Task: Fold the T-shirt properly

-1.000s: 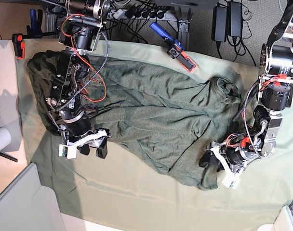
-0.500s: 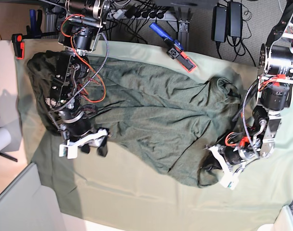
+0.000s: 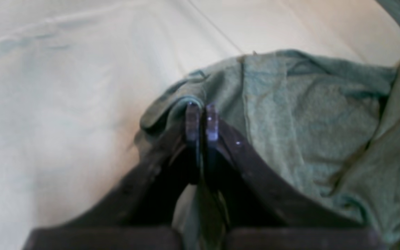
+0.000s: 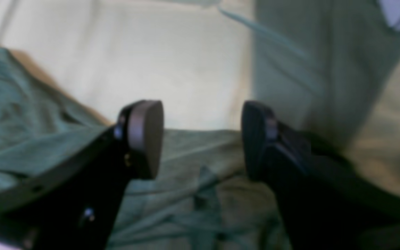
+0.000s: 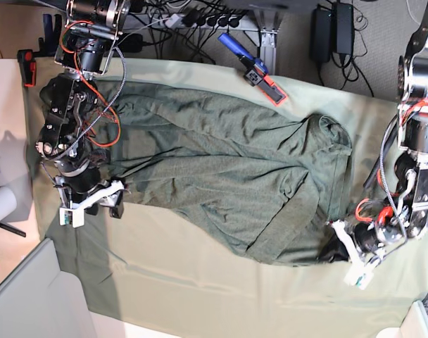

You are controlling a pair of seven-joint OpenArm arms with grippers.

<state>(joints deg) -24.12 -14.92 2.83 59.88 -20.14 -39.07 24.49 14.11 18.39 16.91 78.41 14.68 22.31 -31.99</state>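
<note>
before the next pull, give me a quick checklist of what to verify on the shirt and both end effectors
1. Left end effector has fabric: ok. Its jaws are shut on a fold at the edge of the T-shirt.
2. Right end effector has fabric: not ok. Its jaws stand open with shirt under them, nothing pinched.
3. Shirt flat: not ok. In the base view the T-shirt is rumpled and skewed.
4. Pale cloth sheet free of the left grip: ok. The wrist view shows only shirt in the jaws.
5. Blue and red tool clear of the shirt: ok. It lies beyond the far edge.
</note>
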